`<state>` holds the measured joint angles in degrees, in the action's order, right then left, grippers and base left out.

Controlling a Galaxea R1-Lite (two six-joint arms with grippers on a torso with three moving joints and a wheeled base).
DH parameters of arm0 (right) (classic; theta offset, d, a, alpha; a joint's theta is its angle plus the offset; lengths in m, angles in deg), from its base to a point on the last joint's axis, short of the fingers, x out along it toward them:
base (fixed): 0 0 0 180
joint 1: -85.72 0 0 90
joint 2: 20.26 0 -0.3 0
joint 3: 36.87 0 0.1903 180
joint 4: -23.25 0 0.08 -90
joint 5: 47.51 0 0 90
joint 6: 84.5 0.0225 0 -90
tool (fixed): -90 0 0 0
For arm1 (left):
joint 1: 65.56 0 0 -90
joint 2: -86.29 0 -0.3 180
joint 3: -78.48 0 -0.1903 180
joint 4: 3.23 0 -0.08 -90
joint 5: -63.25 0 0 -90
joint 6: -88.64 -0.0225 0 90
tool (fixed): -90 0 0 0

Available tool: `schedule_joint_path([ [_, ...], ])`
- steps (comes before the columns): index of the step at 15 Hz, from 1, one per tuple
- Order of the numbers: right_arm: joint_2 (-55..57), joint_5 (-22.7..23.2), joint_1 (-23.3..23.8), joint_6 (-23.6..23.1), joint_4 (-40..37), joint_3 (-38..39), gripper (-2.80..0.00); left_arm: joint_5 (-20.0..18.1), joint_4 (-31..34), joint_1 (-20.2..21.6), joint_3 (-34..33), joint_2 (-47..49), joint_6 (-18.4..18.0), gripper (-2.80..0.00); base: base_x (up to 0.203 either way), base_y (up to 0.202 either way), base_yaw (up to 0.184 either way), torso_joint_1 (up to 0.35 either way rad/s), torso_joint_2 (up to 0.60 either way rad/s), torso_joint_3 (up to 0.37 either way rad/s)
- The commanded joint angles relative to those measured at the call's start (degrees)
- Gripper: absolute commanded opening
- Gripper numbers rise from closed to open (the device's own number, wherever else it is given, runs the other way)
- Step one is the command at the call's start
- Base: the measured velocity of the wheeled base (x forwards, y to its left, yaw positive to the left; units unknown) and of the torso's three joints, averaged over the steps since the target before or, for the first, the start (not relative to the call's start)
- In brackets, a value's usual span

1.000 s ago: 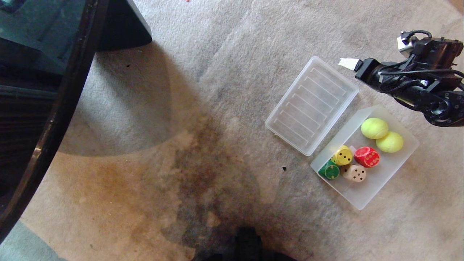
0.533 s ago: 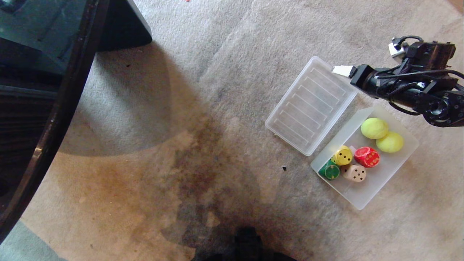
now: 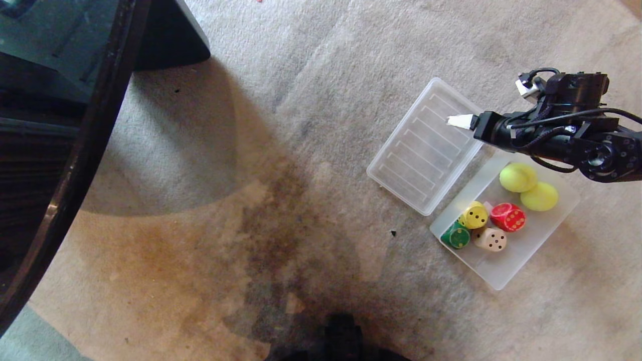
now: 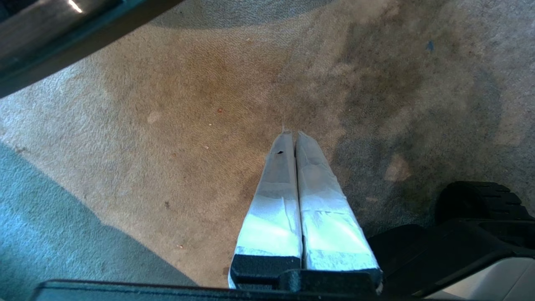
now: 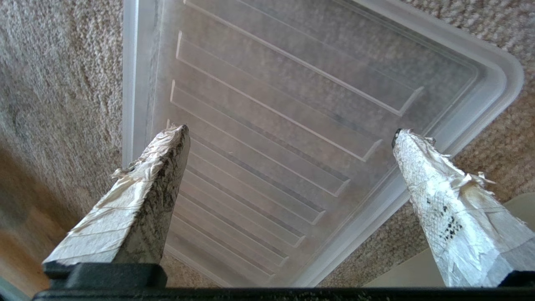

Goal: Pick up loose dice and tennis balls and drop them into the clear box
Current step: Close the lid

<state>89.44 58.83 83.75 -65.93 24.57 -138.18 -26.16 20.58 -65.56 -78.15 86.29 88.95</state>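
The shallow frosted clear box (image 3: 521,260) is lying on the stained beige carpet (image 3: 301,150) at the right. It is holding four rounded dice (image 3: 489,225), green, yellow, beige and red, and two fuzzy yellow-green tennis balls (image 3: 529,186). The right tool (image 5: 288,131) is hovering with fingers wide over the flat ribbed lid (image 3: 426,150). The left tool (image 4: 292,136) is hanging closed, empty.

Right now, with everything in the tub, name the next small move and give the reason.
Probably lower the open right tool onto the ribbed lid to grasp it: all four dice and both tennis balls already sit in the clear box, and the tool hangs empty above the lid.
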Motion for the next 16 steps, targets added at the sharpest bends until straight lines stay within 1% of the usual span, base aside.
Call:
schedule_joint_path([
  [1,-0.43,0.19,-0.01,-2.11,0.48,-0.76,0.00,0.02,0.00,0.00,-0.09,0.00,0.05,-2.80,0.000,0.000,0.000,0.000,0.00,0.000],
  [2,-1.06,0.27,0.12,-4.58,0.88,-1.76,0.00,0.02,0.00,0.00,-0.09,0.00,0.05,-2.80,0.000,0.000,0.000,0.000,0.00,0.000],
  [8,-1.07,0.28,0.12,-4.60,0.89,-1.77,0.00,0.02,0.00,0.00,-0.09,0.00,0.05,-2.80,0.000,0.000,0.000,0.000,0.00,0.000],
  [9,-1.26,0.22,0.65,-6.07,0.72,-1.35,0.00,0.02,0.00,0.00,-0.09,0.00,0.05,-2.80,0.000,0.000,0.000,0.000,0.00,0.000],
  [10,-1.51,0.16,1.53,-11.60,0.50,-0.71,0.00,0.02,0.00,0.00,-0.09,0.00,0.05,-2.80,0.000,0.000,0.000,0.000,0.00,0.000],
  [11,-1.77,0.10,2.31,-14.34,0.29,-0.11,0.00,0.02,0.00,0.00,-0.09,0.00,0.05,-2.80,0.000,0.000,0.000,0.000,0.00,0.000],
  [12,-1.77,0.10,2.32,-14.35,0.27,-0.10,0.00,0.02,0.00,0.00,-0.09,0.00,0.05,-2.80,0.000,0.000,0.000,0.000,0.00,0.000],
  [13,-1.84,0.03,2.86,-15.64,0.18,-0.03,0.00,0.02,0.00,0.00,-0.09,0.00,0.05,-2.80,0.000,0.000,0.000,0.000,0.00,0.000],
  [14,-1.93,-0.06,3.85,-18.74,0.04,0.06,0.00,0.02,0.00,0.00,-0.09,0.00,0.05,-2.80,0.000,0.000,0.000,0.000,0.00,0.000],
  [16,-1.95,-0.08,3.90,-18.84,0.01,0.08,0.00,0.02,0.00,0.00,-0.09,0.00,0.05,-2.80,0.000,0.000,0.000,0.000,0.00,0.000],
])
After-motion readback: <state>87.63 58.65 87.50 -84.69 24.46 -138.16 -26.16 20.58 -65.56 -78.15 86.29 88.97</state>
